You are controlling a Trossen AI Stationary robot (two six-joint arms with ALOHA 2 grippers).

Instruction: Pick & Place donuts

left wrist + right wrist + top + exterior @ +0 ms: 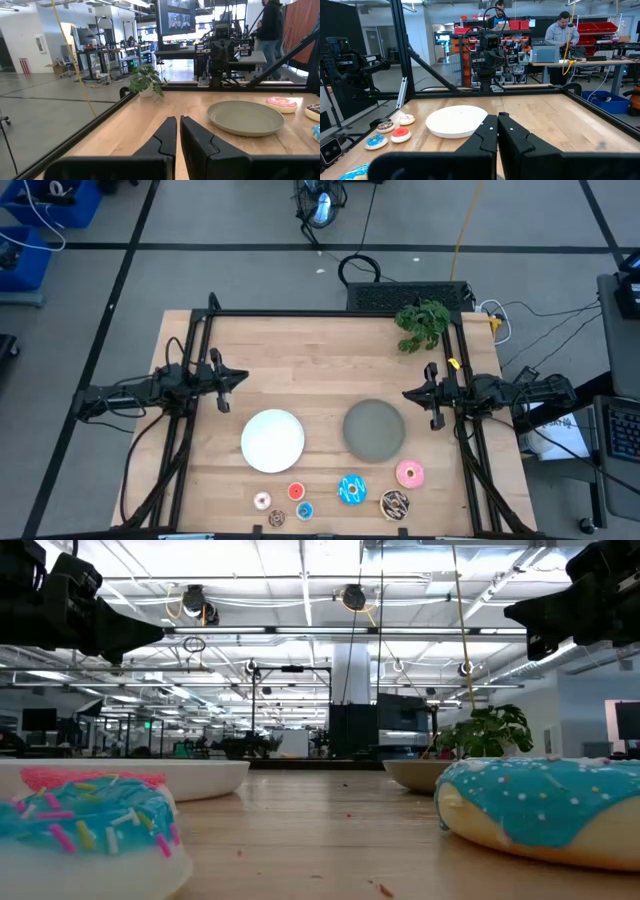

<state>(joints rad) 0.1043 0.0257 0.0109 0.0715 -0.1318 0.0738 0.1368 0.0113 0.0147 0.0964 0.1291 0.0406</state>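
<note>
Left gripper (236, 378) hangs up-left of the round white plate (273, 440), fingers pressed together, holding nothing.

Donuts lie in a row on the wooden table (310, 350), on the near side of the white plate, none on either plate. Left to right:
- tiny whitish-pink ring (262, 501)
- tiny brown ring (277, 518)
- tiny red ring (296, 491)
- tiny blue ring (304, 511)
- larger blue sprinkled ring (351, 489)
- larger brown sprinkled ring (394, 502)
- larger pink ring (410, 473), farthest right of the plate

The round grey plate (373, 428) sits just right of the white plate.

Right gripper (411, 393) is beyond the grey plate, closed, empty.

Handling judgement: light toy rings, probably rigid with a smooth glaze, so may slip. Pinch across the band, one finger in the hole; the tiny ones need careful centring.
</note>
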